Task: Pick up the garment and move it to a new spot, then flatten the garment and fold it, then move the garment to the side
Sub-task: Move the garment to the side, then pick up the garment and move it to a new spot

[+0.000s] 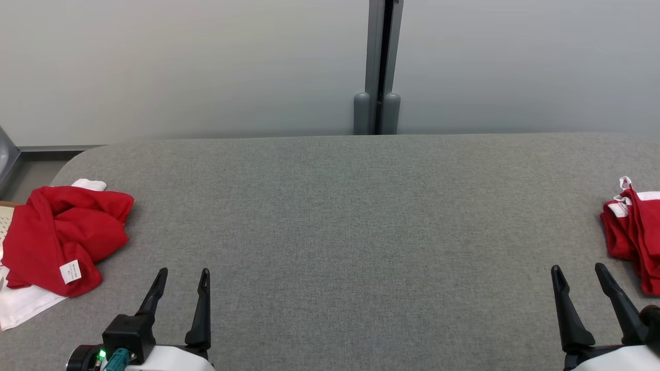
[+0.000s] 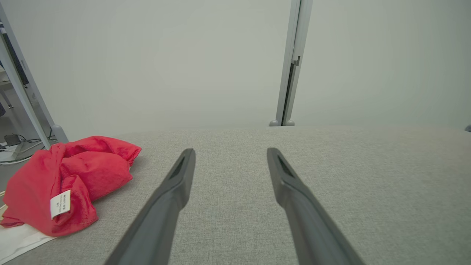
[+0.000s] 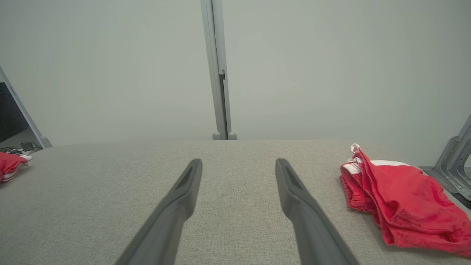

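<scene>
1. Covering most of the head view, one table [image 1: 350,216] topped in grey, coarsely woven fabric is seen, rounded at its far left corner. Two red garments are counted on it, and which one is the task's cannot be told.
   - The left red garment [image 1: 56,232] is crumpled into a soft, rounded heap at the left edge. One white label [image 1: 70,271] is sewn to it, and one flat white cloth [image 1: 26,304] is spread beneath it.
   - The right red garment [image 1: 631,232] is bunched in folds at the right edge, with white trim shown at its top.
   - The left gripper [image 1: 184,271] and right gripper [image 1: 577,267] are held raised near the front corners. Each has two long, dark, tapered fingers that are spread wide, with nothing gripped. Neither garment is touched.
   - One grey post [image 1: 382,67] with two rounded feet is set against the smooth pale wall [image 1: 180,67].

2. Through the left wrist view, the left gripper [image 2: 231,151] is shown with its matte fingers wide apart over bare weave. The left red garment [image 2: 84,173] is found off to the left, clear of the fingers, and its fabric is seen to be finely textured. Its label [image 2: 60,203] is printed with text too small to read.

3. Through the right wrist view, the right gripper [image 3: 239,161] is likewise shown spread and empty. The right red garment [image 3: 404,198] is laid to the right of the fingers, apart from them, rumpled and slightly fuzzy. The left red garment [image 3: 9,163] is glimpsed at the far left edge. One grey metal bracket [image 3: 454,162] is seen beyond the table's right end.
</scene>
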